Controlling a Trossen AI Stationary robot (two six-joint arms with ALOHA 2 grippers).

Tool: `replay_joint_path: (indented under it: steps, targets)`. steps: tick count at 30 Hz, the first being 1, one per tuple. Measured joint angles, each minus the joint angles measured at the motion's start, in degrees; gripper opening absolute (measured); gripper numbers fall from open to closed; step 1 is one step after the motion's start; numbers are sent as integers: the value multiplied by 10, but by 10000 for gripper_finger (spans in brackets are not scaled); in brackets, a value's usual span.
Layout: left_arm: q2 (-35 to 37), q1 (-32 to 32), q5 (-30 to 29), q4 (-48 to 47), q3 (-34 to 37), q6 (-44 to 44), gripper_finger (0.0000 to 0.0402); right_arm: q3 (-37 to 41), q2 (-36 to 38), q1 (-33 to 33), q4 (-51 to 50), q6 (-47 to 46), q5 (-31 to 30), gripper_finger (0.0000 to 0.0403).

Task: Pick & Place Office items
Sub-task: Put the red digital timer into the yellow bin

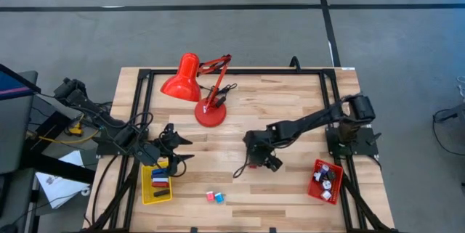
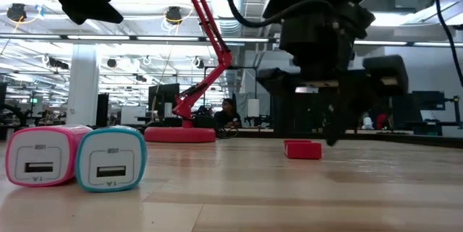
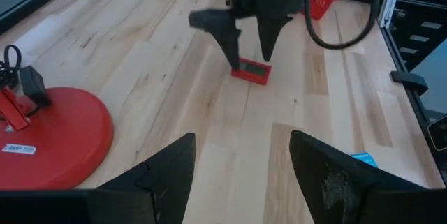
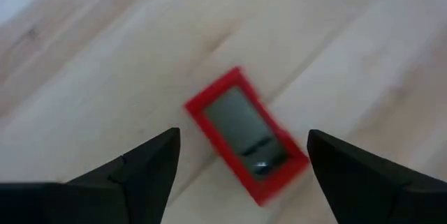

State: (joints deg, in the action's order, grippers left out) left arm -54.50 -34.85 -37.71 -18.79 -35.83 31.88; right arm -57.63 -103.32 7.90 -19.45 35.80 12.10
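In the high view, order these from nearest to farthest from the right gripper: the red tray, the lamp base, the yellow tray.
From the right gripper, open over a small red item:
1. Red tray, toward the table's right front corner.
2. Lamp base, toward the back; close to the first.
3. Yellow tray, far left, below the left gripper.

My table (image 1: pixel 290 109) is pale wood planks with a black frame along its edges, standing on a grey floor (image 1: pixel 240 37) crossed by dark lines. Beyond it I look into a wide hall with white columns (image 2: pixel 83 80), rows of ceiling lights (image 2: pixel 173 15) and dark desks and monitors (image 2: pixel 163 98). A person (image 2: pixel 228 113) sits far back.
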Motion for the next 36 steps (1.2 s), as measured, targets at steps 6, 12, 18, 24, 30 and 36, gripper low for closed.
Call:
replay_joint_path:
  steps: [6,12,18,24,30,36]
  targets:
    - [0,0,-4,6,0,0,227,-29,-51,1,-36,18,13,302]
    - [0,0,-4,9,0,0,227,-53,-63,-2,-70,-12,-1,259]
    - [0,0,-3,11,0,0,227,-53,-59,1,-74,-69,-29,165]
    - [0,1,-9,33,0,1,227,-55,-54,17,-68,-139,-58,134]
    - [-4,6,-9,38,0,22,227,-56,-28,51,-45,-200,-263,121]
    - [-49,47,39,78,0,50,227,-58,-12,89,27,-174,-426,121]
